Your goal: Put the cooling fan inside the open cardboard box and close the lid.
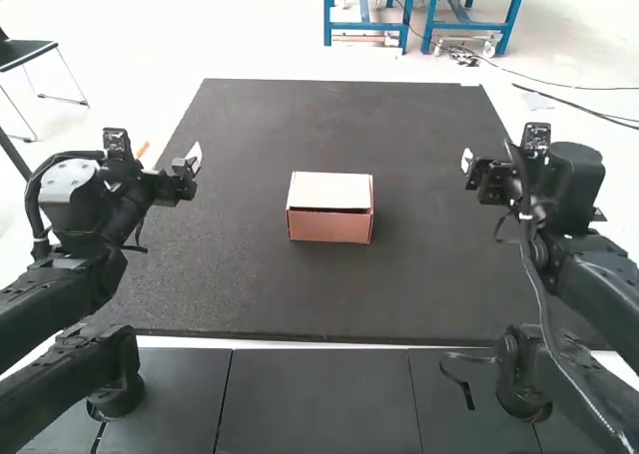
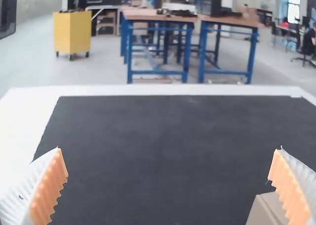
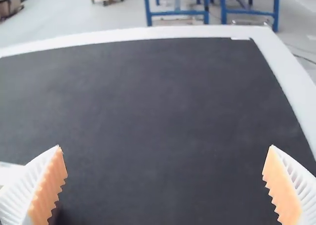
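Note:
A small cardboard box (image 1: 330, 207) sits in the middle of the black mat (image 1: 250, 274), its lid lying flat and closed. My left gripper (image 1: 188, 170) hovers over the mat's left edge, well apart from the box, and points level toward the mat's far side. Its white ribbed fingers (image 2: 47, 185) with orange pads stand wide open around nothing, and a corner of the box (image 2: 261, 211) peeks past one of them. My right gripper (image 1: 471, 175) hangs over the mat's right side, also clear of the box. It is open (image 3: 164, 153) and empty, with bare mat between its fingers.
The mat covers most of the white table (image 1: 559, 85), with bare mat on all sides of the box. Both arm bases stand at the near edge.

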